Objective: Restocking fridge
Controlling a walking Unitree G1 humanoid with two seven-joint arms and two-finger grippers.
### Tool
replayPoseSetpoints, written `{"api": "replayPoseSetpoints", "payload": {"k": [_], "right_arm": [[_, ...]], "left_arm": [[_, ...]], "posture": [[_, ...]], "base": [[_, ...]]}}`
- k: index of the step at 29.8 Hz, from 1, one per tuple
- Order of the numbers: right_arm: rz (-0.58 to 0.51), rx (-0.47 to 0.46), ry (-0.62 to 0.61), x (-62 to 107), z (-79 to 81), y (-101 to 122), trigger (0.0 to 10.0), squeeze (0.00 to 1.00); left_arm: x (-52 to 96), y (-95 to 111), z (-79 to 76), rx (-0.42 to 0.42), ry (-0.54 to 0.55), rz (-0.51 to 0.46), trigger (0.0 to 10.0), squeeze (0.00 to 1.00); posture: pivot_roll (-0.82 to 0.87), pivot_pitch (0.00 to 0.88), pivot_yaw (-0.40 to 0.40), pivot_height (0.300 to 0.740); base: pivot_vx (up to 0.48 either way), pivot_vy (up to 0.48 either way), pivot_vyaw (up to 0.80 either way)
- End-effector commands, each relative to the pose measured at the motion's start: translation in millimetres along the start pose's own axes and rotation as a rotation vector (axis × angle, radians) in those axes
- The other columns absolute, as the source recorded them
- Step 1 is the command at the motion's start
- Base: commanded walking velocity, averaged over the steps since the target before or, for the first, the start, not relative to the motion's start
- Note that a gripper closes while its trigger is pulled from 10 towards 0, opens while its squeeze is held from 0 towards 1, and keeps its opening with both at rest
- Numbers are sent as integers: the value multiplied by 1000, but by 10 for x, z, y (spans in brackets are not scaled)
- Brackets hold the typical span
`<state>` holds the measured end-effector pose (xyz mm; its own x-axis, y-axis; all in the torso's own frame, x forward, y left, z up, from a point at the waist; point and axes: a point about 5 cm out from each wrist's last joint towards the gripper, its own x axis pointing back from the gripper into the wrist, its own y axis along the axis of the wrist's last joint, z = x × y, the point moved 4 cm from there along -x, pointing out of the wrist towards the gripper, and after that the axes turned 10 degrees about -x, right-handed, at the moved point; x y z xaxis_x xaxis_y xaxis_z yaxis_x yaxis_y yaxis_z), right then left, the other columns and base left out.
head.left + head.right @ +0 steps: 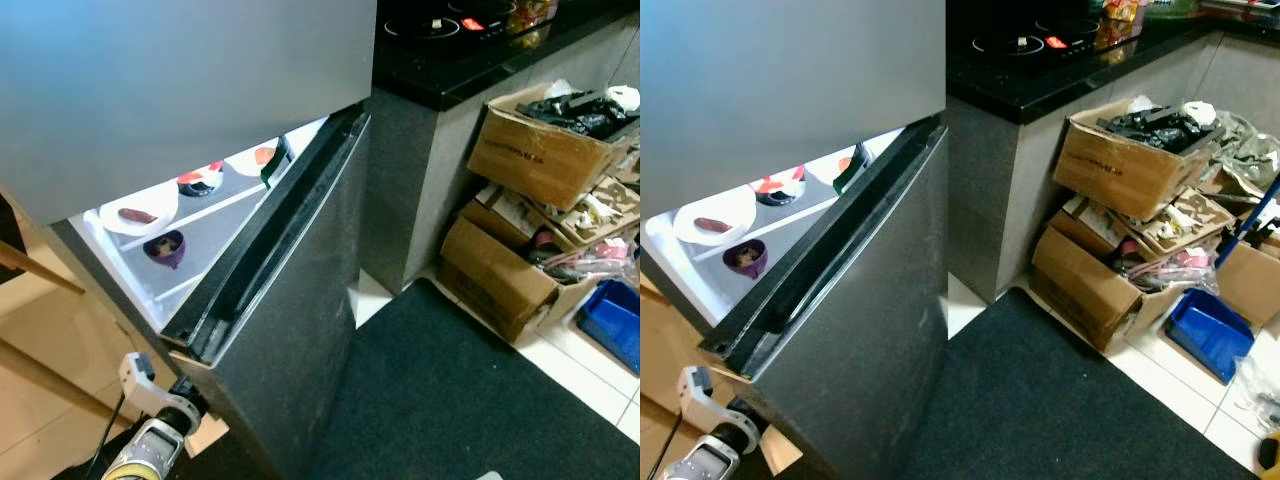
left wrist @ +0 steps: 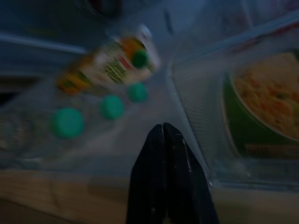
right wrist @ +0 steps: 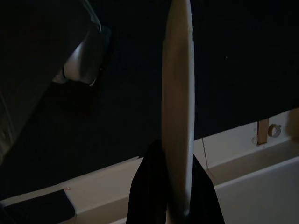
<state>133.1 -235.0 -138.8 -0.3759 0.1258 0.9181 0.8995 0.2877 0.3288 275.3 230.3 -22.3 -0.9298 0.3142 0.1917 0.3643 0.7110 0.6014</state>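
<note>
Here, the fridge door (image 1: 290,330) stands ajar beside the black bench (image 1: 470,60).
Left hand (image 2: 164,135), fingers pressed together, faces the juice carton (image 2: 110,65) inside; right hand (image 3: 174,186) grips a pale plate (image 3: 177,93) edge-on.

A black bench (image 1: 1080,75) stands beside the fridge, with a flat black stove top (image 1: 1040,38) on it. Brown cardboard boxes (image 1: 1110,170) full of odds and ends are piled on the floor against the bench, and a blue tub (image 1: 1205,335) sits on the white tiles just beside them. A big dark mat (image 1: 1040,410) covers the floor in front, and a blue stick (image 1: 1250,225) leans over the boxes.
</note>
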Motion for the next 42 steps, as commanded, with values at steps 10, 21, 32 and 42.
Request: {"api": "replayPoseSetpoints", "payload": {"k": [10,21,32,42], "right_arm": [[3,4,7,0,19,-6,10000,0],[4,8,10,-1,23,-3,10000,0],[12,12,10,0,28,-19,10000,0],[15,12,10,1,27,-28,10000,0]], "left_arm": [[108,-484,-378,90,-376,213,10000,0],[233,-615,-315,124,-358,257,10000,0],[362,-722,248,-35,160,270,10000,0],[576,-817,477,-48,358,284,10000,0]], "posture": [[-114,53,40,740],[-112,54,38,740],[-111,57,40,740],[-108,57,40,740]], "base": [[0,0,0],[0,0,0],[0,0,0],[0,0,0]]}}
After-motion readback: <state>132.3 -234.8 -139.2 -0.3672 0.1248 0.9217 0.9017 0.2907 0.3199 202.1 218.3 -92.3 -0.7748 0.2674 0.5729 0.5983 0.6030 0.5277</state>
